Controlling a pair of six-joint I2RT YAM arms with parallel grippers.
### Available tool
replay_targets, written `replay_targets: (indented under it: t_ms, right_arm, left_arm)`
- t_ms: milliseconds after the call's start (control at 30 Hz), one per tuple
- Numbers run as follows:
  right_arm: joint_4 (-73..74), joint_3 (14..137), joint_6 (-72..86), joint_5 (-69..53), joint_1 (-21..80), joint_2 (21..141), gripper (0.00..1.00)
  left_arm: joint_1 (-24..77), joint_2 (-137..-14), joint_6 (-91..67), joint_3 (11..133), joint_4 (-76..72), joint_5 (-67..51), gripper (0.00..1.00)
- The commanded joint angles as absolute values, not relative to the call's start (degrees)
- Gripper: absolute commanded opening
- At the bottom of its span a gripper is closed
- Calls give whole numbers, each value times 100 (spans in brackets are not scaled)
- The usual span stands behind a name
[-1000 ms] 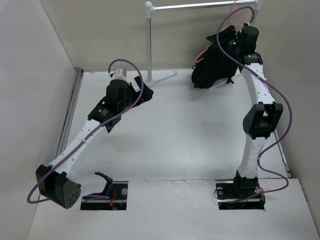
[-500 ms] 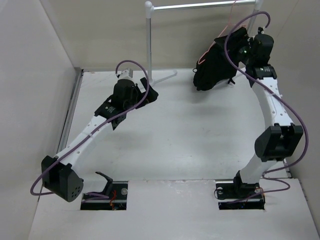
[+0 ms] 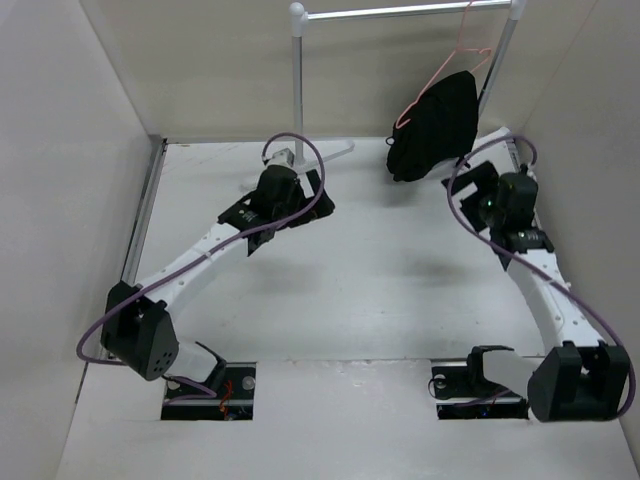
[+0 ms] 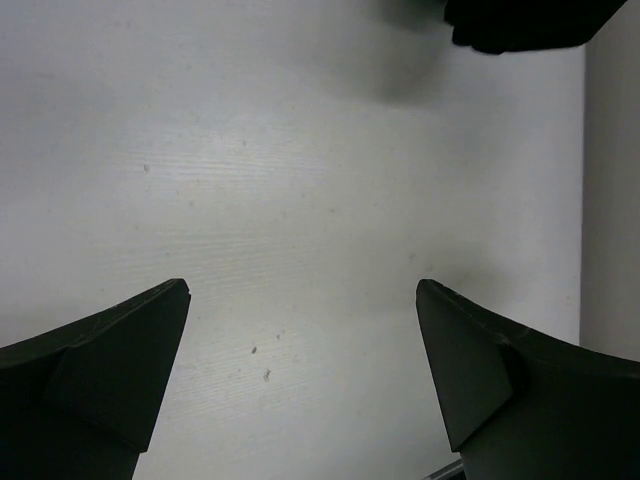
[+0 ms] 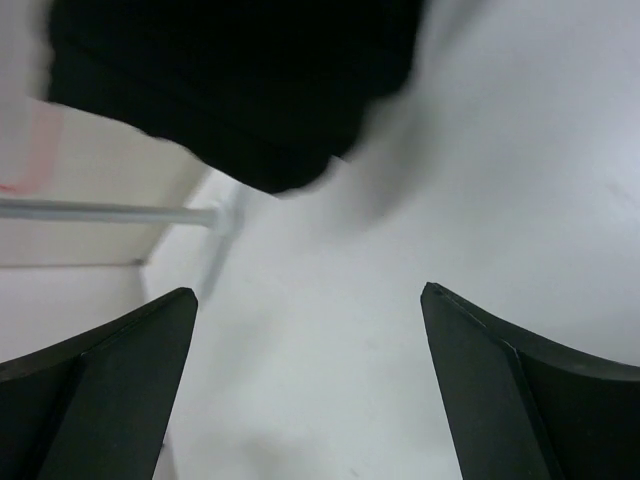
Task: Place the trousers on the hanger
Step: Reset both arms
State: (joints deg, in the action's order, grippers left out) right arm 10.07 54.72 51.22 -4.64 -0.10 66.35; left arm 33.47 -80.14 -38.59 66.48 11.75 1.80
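left gripper (image 4: pixel 302 300) and right gripper (image 5: pixel 307 295) gape wide, both empty. trousers (image 5: pixel 230 80) hang on the hanger (image 3: pixel 462 40) ahead of the right one.

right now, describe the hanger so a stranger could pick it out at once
Find the white and metal clothes rail at the back. The hanger hangs near its right end, carrying the black trousers. It is the only thin pink-red wire there.

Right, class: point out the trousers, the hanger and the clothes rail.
trousers (image 3: pixel 440 125), top view, middle of the fabric.
hanger (image 3: pixel 464 30), top view, wire neck below hook.
clothes rail (image 3: pixel 400 12), top view, horizontal bar.
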Motion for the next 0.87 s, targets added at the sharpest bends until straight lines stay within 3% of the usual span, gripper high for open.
replay_targets:
  t_ms: [0, 267, 833]
  right_arm:
    - [1457, 4538, 5045, 122, 75, 6119, 100]
    - [2364, 3692, 4992, 914, 452, 5607, 100]
    - [2479, 3445, 4799, 589, 461, 5555, 100]
  left_arm:
    - [3537, -8235, -3806, 6355, 1283, 228, 100]
    - [3862, -8789, -3806, 6249, 1758, 422, 100]
    - [4170, -9053, -3788, 6442, 1767, 518, 100]
